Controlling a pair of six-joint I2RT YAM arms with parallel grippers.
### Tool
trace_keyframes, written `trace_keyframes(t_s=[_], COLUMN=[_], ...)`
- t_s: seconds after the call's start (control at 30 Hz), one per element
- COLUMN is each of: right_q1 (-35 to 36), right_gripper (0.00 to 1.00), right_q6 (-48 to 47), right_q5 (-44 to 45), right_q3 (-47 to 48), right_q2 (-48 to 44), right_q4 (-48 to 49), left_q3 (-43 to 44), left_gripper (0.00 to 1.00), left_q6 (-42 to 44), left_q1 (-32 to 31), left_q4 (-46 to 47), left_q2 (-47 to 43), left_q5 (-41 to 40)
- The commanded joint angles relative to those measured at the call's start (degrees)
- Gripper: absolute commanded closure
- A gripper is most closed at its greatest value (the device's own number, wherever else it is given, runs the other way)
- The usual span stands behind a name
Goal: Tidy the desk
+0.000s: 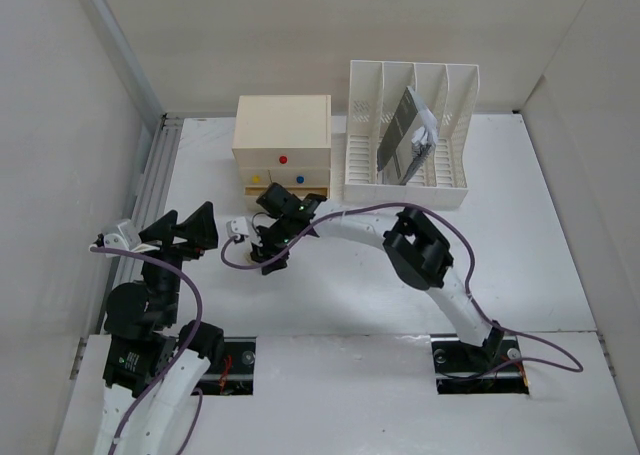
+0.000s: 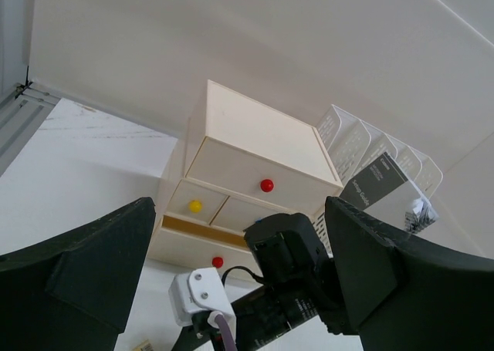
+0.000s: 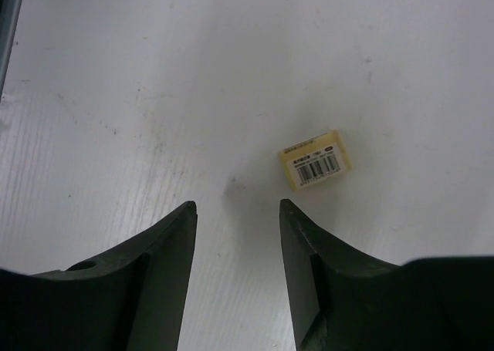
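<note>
The white desk (image 1: 350, 285) carries a small yellow block with a barcode label (image 3: 315, 160). My right gripper (image 1: 270, 257) points down at the desk in front of the drawer box. In the right wrist view the gripper (image 3: 235, 208) is open and empty, and the block lies just beyond its right fingertip, not between the jaws. My left gripper (image 1: 187, 227) is open and empty at the left of the desk. In its wrist view the gripper (image 2: 239, 212) faces the drawer box and the right arm's wrist (image 2: 289, 251).
A cream drawer box (image 1: 282, 140) with red, yellow and blue knobs stands at the back; its bottom drawer (image 2: 202, 247) is pulled out a little. A white slotted file rack (image 1: 455, 180) to its right holds a grey booklet (image 1: 405, 133). A grey rail (image 1: 150, 185) runs along the left edge.
</note>
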Motion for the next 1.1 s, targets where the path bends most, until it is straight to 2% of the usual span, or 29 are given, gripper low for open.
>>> trace_keyframes(t_s=[0.0, 0.4, 0.9, 0.97, 1.07], right_q1=[0.05, 0.05, 0.05, 0.05, 0.05], right_gripper=[0.47, 0.4, 0.38, 0.4, 0.6], right_q6=[2.03, 3.09, 3.09, 3.09, 2.56], right_q5=[0.55, 5.57, 6.09, 5.49, 4.95], right_q3=[3.34, 10.28, 14.94, 14.95, 14.95], right_q2=[-0.19, 5.08, 10.44, 10.45, 10.97], right_q4=[3.76, 4.29, 2.44, 1.91, 1.21], left_q3=[-0.04, -0.04, -0.04, -0.04, -0.04], left_gripper=[0.1, 0.1, 0.09, 0.09, 0.09], left_q6=[0.31, 0.31, 0.31, 0.31, 0.31], left_q1=[-0.29, -0.29, -0.29, -0.29, -0.29], left_q4=[1.96, 1.43, 1.43, 1.43, 1.43], left_q2=[-0.53, -1.15, -1.15, -1.15, -1.15], left_q5=[0.04, -0.58, -0.05, -0.05, -0.05])
